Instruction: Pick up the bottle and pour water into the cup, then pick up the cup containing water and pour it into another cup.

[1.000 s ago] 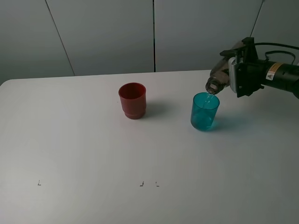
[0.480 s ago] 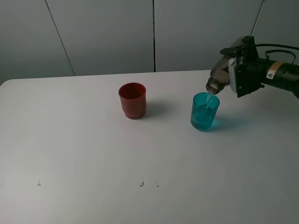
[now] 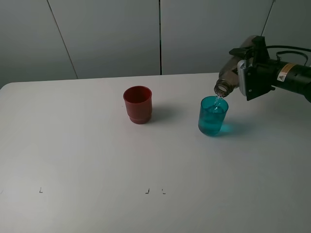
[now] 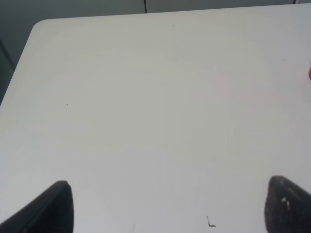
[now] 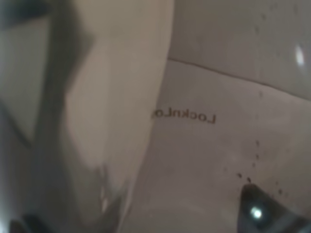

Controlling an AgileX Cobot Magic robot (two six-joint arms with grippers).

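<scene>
The right gripper (image 3: 243, 73) was clamped shut on the bottle (image 3: 227, 79), gripping the smoky grey-brown body from the sides. The bottle was lifted off the table (image 3: 87, 150) and tipped well past level, neck pointing down and toward the middle of the scene. In the right wrist view its translucent wall filled almost the whole picture, blurred, with mirrored lettering (image 5: 184, 115) showing through it.

The bottle's open mouth hung just above the far rim of the teal cup (image 3: 213, 118), near but not touching it. A thin pale trickle ran from the mouth down into the cup. The teal cup stood upright on the table at the right side of the high view, with liquid visible through its wall — how full it was could not be told exactly.

The red cup (image 3: 138, 105) stood upright well to the left of the teal one, apart from it and from both arms.

The left gripper (image 4: 170, 211) appeared only in its own wrist view — its two dark fingertips (image 4: 54, 208) stood wide apart over bare table, with nothing between them.
</scene>
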